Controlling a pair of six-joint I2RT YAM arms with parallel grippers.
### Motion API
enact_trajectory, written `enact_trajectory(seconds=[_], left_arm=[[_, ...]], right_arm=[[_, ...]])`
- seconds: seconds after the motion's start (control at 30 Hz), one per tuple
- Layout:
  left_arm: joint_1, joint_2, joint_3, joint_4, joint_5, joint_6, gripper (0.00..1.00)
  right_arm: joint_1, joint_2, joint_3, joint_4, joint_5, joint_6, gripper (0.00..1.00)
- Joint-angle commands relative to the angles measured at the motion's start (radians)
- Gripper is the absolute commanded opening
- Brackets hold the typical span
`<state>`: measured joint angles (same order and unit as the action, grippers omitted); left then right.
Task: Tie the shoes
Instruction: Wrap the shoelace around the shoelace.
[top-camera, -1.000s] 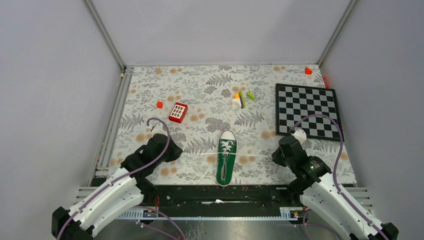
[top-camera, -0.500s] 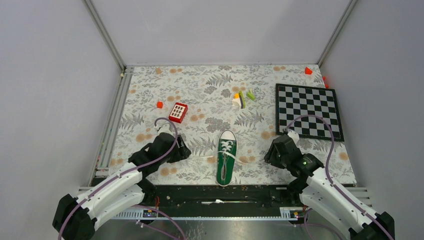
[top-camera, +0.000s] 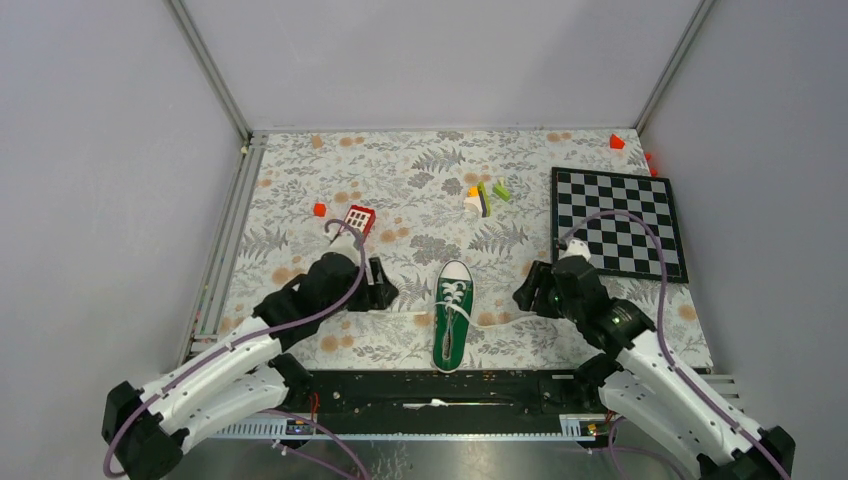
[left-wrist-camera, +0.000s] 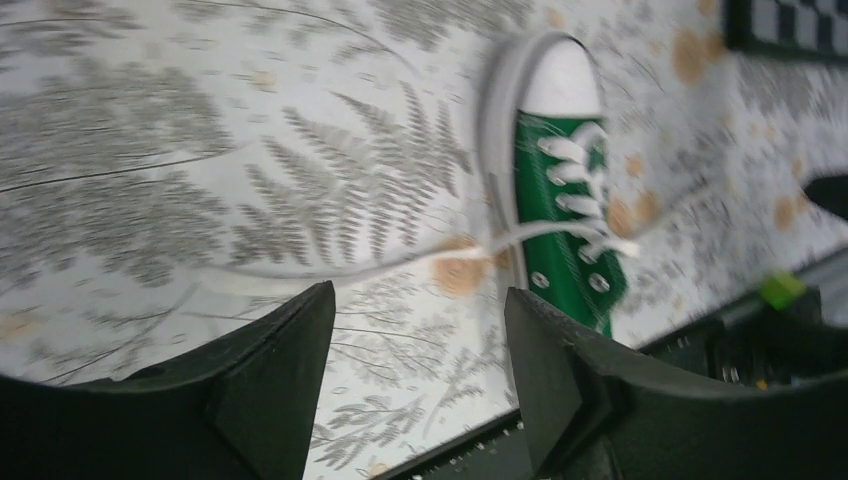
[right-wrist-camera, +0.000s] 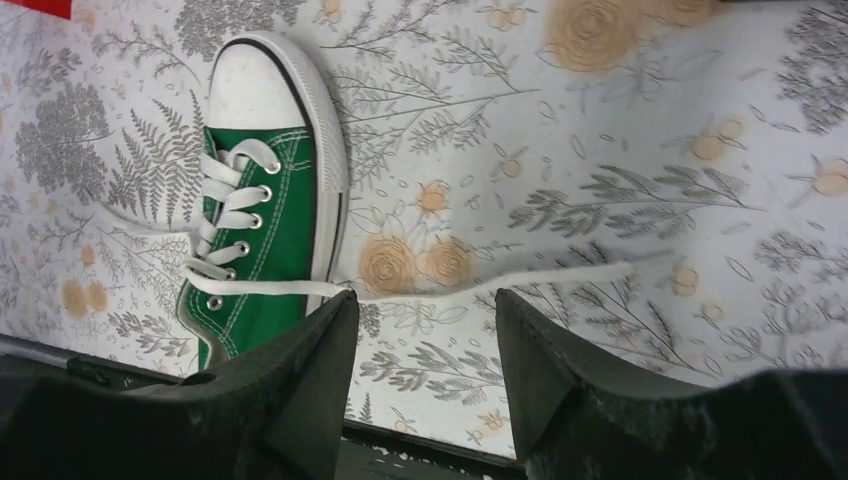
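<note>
The green shoe (top-camera: 452, 318) lies on the flowered cloth near the front edge, with its white toe cap pointing away from me. Its white laces trail loose to both sides: one end (left-wrist-camera: 330, 268) runs left, the other end (right-wrist-camera: 480, 278) runs right. To the left of the shoe, my left gripper (top-camera: 385, 297) hovers open well above the cloth, its tips (left-wrist-camera: 418, 300) just short of the left lace with nothing between them. My right gripper (top-camera: 522, 297) is open to the shoe's right. Its tips (right-wrist-camera: 425, 300) are just short of the right lace and hold nothing.
A red-and-white keypad block (top-camera: 357, 222) sits behind my left arm. A chessboard (top-camera: 615, 222) lies at the right, partly behind my right arm. Small coloured blocks (top-camera: 485, 197) and a red piece (top-camera: 319, 209) lie farther back. A black rail (top-camera: 440, 388) runs along the near edge.
Both grippers have opened and let go of the lace ends, which now lie slack on the cloth. Both arms have swung inward toward the shoe.
</note>
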<state>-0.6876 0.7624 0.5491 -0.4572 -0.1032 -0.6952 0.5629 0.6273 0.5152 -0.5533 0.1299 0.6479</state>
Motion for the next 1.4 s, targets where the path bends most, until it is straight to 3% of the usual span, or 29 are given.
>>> enact_trajectory(seconds=[0.0,0.1,0.2,0.33,0.63,1.0,1.23,1.3,1.37], left_arm=[[-0.143,0.049,0.024,0.183,0.084,0.079,0.67],[-0.238,0.071,-0.029,0.375,0.098,0.117,0.69],[-0.245,0.136,-0.055,0.505,0.181,0.176,0.68],[-0.255,0.165,-0.156,0.696,0.121,0.212,0.68],[-0.257,0.333,-0.169,0.777,0.172,0.291,0.65],[-0.259,0.477,-0.164,0.876,0.117,0.387,0.61],[-0.259,0.555,-0.155,0.930,0.113,0.364,0.48],[-0.259,0.563,-0.147,0.932,0.107,0.357,0.34],[-0.259,0.557,-0.130,0.908,0.082,0.356,0.07]], right_arm=[[0.022,0.112,0.051,0.151,-0.127,-0.058,0.59],[0.058,0.157,0.067,0.184,-0.125,-0.045,0.58],[0.064,0.164,0.068,0.198,-0.116,-0.039,0.59],[0.065,0.140,0.062,0.186,-0.090,-0.043,0.59],[0.063,0.101,0.043,0.159,-0.056,-0.048,0.60],[0.062,0.108,0.054,0.150,-0.049,-0.052,0.60],[0.064,0.094,0.045,0.142,-0.036,-0.047,0.60],[0.063,0.092,0.044,0.139,-0.035,-0.048,0.60],[0.063,0.094,0.044,0.136,-0.035,-0.055,0.60]])
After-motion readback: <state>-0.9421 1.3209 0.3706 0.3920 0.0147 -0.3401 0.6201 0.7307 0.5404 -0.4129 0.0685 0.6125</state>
